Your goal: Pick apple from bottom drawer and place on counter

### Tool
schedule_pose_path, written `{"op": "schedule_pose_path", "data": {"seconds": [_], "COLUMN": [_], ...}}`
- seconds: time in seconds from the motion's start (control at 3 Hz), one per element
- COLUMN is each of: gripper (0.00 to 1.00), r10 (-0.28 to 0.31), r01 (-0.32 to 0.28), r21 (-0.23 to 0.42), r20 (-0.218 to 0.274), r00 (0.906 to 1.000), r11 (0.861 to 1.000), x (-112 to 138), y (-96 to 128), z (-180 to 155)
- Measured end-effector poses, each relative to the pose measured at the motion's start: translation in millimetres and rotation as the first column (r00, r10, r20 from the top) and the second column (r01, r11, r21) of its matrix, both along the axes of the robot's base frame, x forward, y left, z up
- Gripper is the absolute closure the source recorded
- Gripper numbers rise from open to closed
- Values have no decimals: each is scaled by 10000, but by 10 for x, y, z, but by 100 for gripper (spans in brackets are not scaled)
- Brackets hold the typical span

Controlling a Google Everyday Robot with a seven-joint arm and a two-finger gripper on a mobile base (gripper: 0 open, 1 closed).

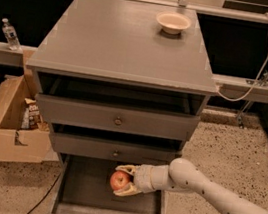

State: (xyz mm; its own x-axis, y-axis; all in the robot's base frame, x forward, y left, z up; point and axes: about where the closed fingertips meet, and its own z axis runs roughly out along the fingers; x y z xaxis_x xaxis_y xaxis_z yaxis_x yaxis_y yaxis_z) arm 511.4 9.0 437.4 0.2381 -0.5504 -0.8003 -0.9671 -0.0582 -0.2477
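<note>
The red apple [119, 180] with a yellowish patch sits between the two pale fingers of my gripper [124, 180]. The gripper is shut on it and holds it above the floor of the open bottom drawer [80, 191], just below the front of the middle drawer. My white arm [220, 201] reaches in from the lower right. The grey counter [120, 36] is the cabinet's top, far above the apple.
A pale cream bowl [173, 22] stands at the counter's back right. The top drawer [117, 119] and middle drawer [114, 151] are pulled partly out above the gripper. An open cardboard box [15, 120] stands left of the cabinet, a water bottle [9, 33] on the ledge behind.
</note>
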Motion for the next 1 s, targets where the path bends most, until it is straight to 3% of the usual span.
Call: {"op": "schedule_pose_path", "data": {"seconds": [0.33, 0.67, 1.0], "gripper": [100, 100, 100], "r10": [1, -83, -474], "r01": [-1, 79, 456], "r21": [0, 412, 813], "r20": [0, 93, 203], "r00": [10000, 9999, 9987], "r11": [10000, 9991, 9956], "x": [0, -19, -116], "y": [0, -135, -443], "z": [0, 286, 913]}}
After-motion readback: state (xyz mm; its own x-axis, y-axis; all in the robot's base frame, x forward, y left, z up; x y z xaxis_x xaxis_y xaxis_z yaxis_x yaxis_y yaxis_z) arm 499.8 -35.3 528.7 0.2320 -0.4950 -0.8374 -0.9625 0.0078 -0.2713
